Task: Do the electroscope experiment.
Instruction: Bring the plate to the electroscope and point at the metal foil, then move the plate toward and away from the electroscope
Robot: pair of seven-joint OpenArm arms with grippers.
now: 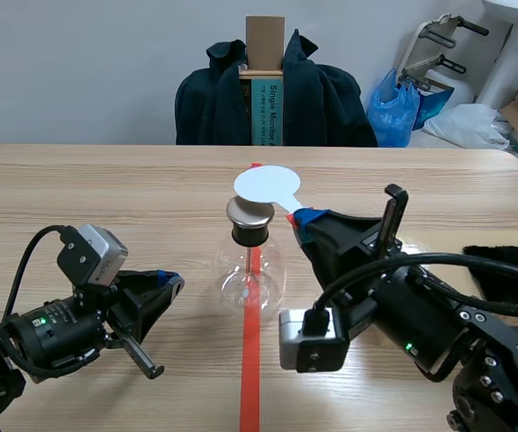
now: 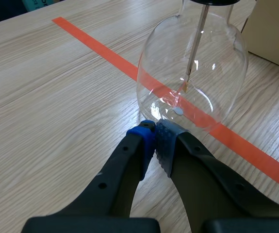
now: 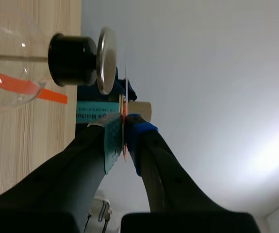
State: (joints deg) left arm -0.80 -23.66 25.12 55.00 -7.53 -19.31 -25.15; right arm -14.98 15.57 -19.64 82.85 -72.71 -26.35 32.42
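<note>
The electroscope is a clear glass flask (image 1: 251, 274) with a black stopper and a metal disc (image 1: 250, 213) on top, standing on the red tape line at the table's middle. My right gripper (image 1: 300, 216) is shut on the handle of a white round paddle (image 1: 268, 185), which hangs just over the disc. In the right wrist view the paddle is edge-on beside the disc (image 3: 106, 60), its handle pinched in the gripper (image 3: 123, 132). My left gripper (image 1: 170, 282) is shut on nothing, low on the table left of the flask. Its tips (image 2: 155, 138) lie just short of the flask's base (image 2: 192, 63). A thin rod with a leaf (image 2: 185, 85) hangs inside.
A black cloth (image 1: 511, 270) lies at the table's right edge. Across the table stands a chair draped with a dark jacket (image 1: 326, 99), with a cardboard box (image 1: 265, 45) against it. A blue bag (image 1: 398, 108) and boxes sit on the floor at the back right.
</note>
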